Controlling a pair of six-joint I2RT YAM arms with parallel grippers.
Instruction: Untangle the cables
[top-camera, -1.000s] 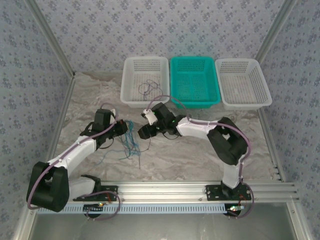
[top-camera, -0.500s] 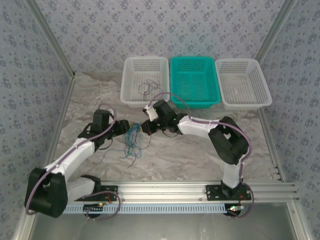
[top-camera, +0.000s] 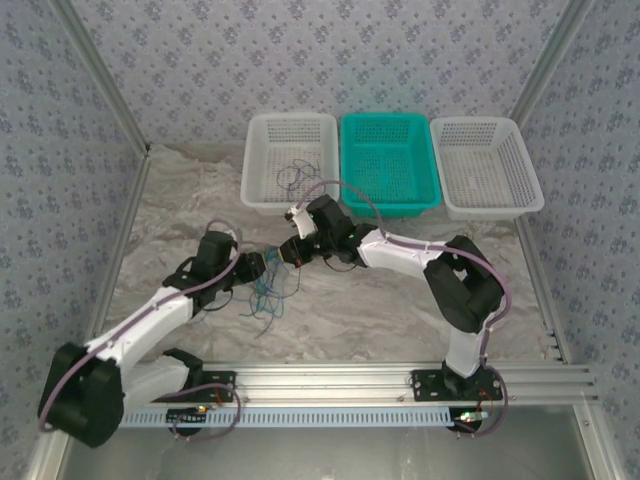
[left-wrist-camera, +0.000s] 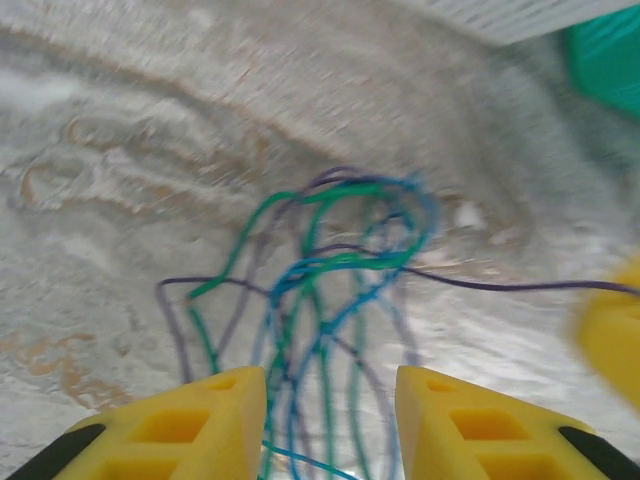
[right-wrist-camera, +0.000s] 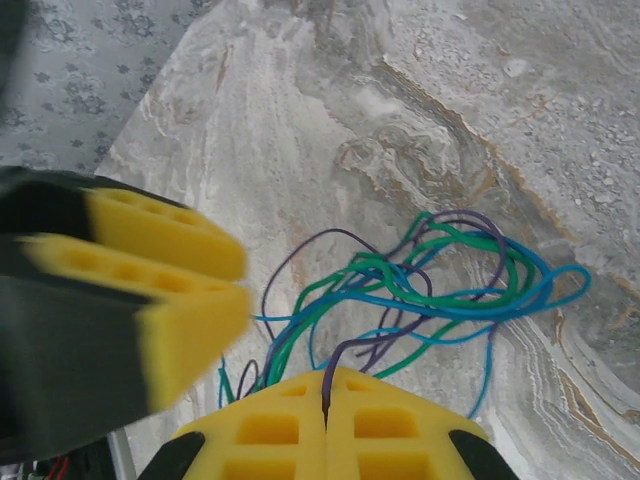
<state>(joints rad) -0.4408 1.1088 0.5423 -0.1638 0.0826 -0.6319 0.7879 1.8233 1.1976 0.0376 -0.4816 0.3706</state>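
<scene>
The cables lie in a loose tangle of blue (left-wrist-camera: 345, 300), green (left-wrist-camera: 250, 240) and dark purple (left-wrist-camera: 500, 286) strands on the marble table top (top-camera: 180, 200). In the top view the tangle (top-camera: 268, 292) sits between the two grippers. My right gripper (right-wrist-camera: 325, 392) is shut on one dark purple strand (right-wrist-camera: 352, 352), which rises out of the pile. Blue (right-wrist-camera: 470, 300) and green (right-wrist-camera: 450, 240) loops spread just beyond it. My left gripper (left-wrist-camera: 330, 390) is open, low over the pile, with several strands running through the gap between its yellow fingers (left-wrist-camera: 215, 400). The two grippers (top-camera: 262, 268) (top-camera: 290, 250) are close together.
Three baskets stand at the back: a white one (top-camera: 258, 190) with a thin dark wire (top-camera: 295, 178) in it, a teal one (top-camera: 390, 205) and another white one (top-camera: 485, 205). The left gripper's yellow fingers (right-wrist-camera: 170, 240) loom at the left of the right wrist view.
My left arm has barely moved, keeping its gripper over the tangle. The right gripper has risen slightly with its strand.
</scene>
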